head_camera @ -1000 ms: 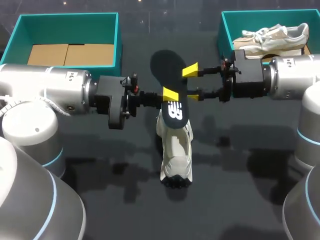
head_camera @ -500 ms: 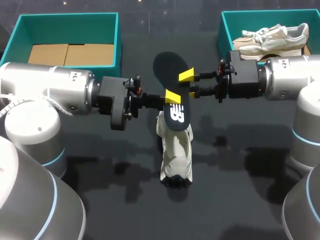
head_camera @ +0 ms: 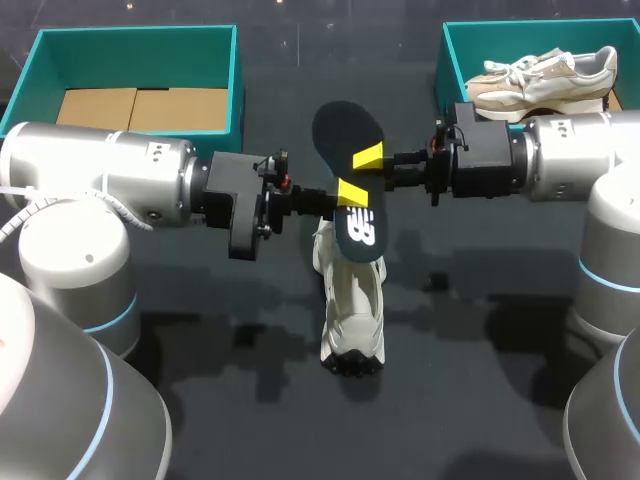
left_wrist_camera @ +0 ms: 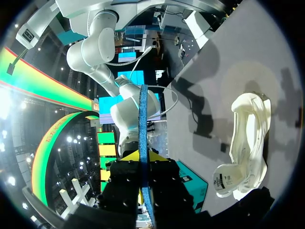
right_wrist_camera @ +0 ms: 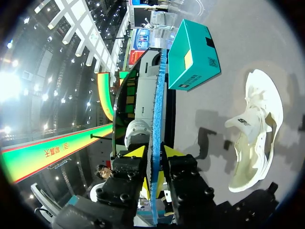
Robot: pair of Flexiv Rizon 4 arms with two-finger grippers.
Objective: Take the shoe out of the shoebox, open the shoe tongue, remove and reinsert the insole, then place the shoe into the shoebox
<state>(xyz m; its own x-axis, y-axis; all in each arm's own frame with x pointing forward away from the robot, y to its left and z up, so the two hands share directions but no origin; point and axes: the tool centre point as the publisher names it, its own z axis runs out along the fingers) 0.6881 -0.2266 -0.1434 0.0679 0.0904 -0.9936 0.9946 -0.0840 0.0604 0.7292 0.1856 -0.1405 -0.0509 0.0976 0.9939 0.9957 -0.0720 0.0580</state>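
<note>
While it hangs off the bench (head_camera: 480, 400), insole (head_camera: 352, 170): dark, in the air over the far end of the white shoe (head_camera: 351, 300).
Shoe: lying on the bench, beneath both claws.
Left claw (left_wrist_camera: 143, 164): clamped on one edge of the insole, coming in from the shoe's left.
Right claw (right_wrist_camera: 153, 160): gripping the insole's opposite edge, from the shoe's right.
</note>
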